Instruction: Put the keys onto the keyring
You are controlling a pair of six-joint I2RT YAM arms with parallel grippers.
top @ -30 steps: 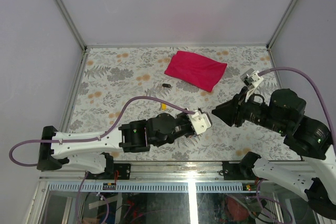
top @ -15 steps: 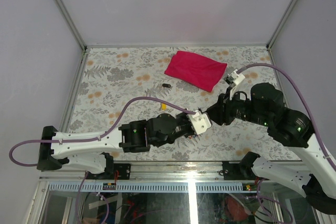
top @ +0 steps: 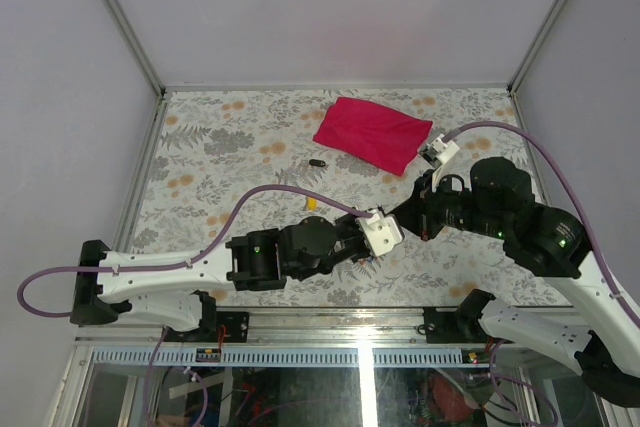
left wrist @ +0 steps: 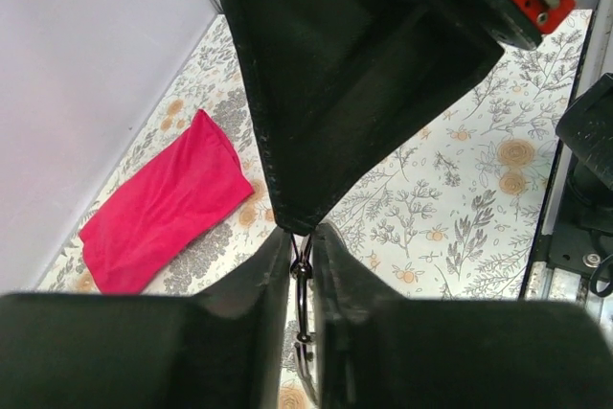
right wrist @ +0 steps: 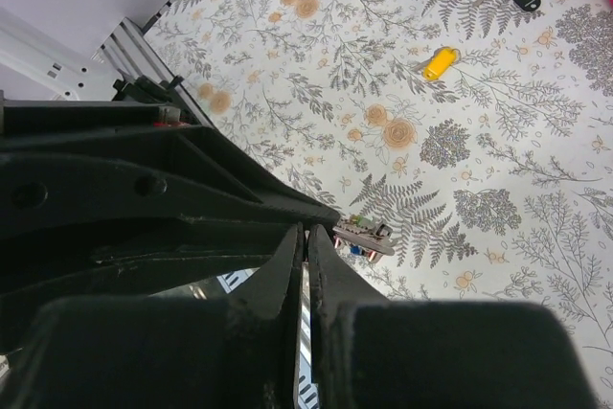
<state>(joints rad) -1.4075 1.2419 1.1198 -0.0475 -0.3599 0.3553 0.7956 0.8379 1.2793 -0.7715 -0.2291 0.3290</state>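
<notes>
My left gripper (left wrist: 303, 241) is slightly open around the thin silver keyring (left wrist: 304, 280), held edge-on between its fingers above the table. The ring's bunch of small coloured keys (right wrist: 362, 235) hangs beside the tips in the right wrist view. My right gripper (right wrist: 306, 237) is shut, tip to tip with the left gripper (top: 390, 229); I cannot tell whether it pinches anything. The right gripper (top: 407, 219) meets it at the front centre of the table. A yellow key (top: 311, 203) lies on the table, and it also shows in the right wrist view (right wrist: 439, 62). The red key shows in the bunch.
A magenta cloth (top: 373, 133) lies at the back centre. A small black key (top: 317, 162) lies left of it. The floral table (top: 220, 147) is walled on three sides, with a metal rail (top: 360, 315) along the front edge.
My right arm has swung left and forward, bringing its gripper tip against the left gripper. The left arm has stayed still with the ring.
</notes>
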